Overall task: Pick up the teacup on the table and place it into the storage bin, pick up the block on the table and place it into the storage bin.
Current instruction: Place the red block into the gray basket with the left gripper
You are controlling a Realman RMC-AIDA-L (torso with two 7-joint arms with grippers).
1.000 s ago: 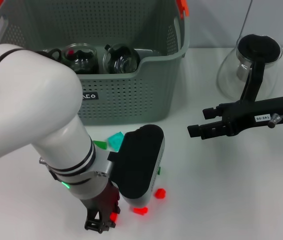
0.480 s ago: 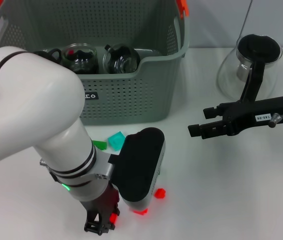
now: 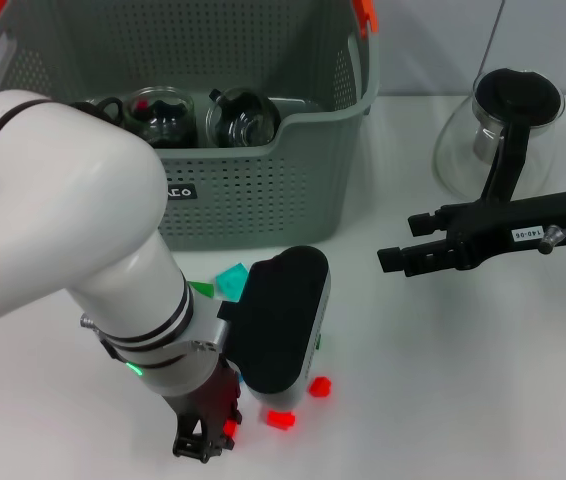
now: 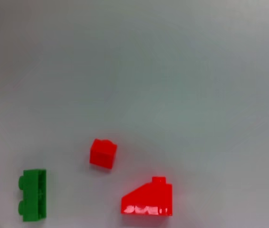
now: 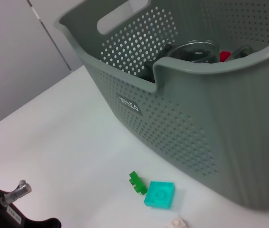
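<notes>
The grey-green storage bin (image 3: 263, 190) stands at the back left and holds two glass teacups (image 3: 163, 113) (image 3: 244, 116). It also fills the right wrist view (image 5: 187, 118). My left gripper (image 3: 203, 442) is low over the table's front edge, with a red spot right at it. Two red blocks (image 3: 281, 420) (image 3: 319, 386) lie just beside it; the left wrist view shows them (image 4: 147, 199) (image 4: 102, 153) with a green block (image 4: 33, 194). A teal block (image 3: 231, 278) and a green block (image 3: 200, 289) lie in front of the bin. My right gripper (image 3: 395, 250) hovers open and empty at mid right.
A glass teapot (image 3: 498, 130) with a black handle stands at the back right, behind my right arm. My left arm's white elbow covers much of the front left. The teal block (image 5: 159, 194) and green block (image 5: 137, 183) lie close to the bin's wall.
My left gripper has stayed essentially in place near the front edge. The blocks on the table and the right arm have not moved.
</notes>
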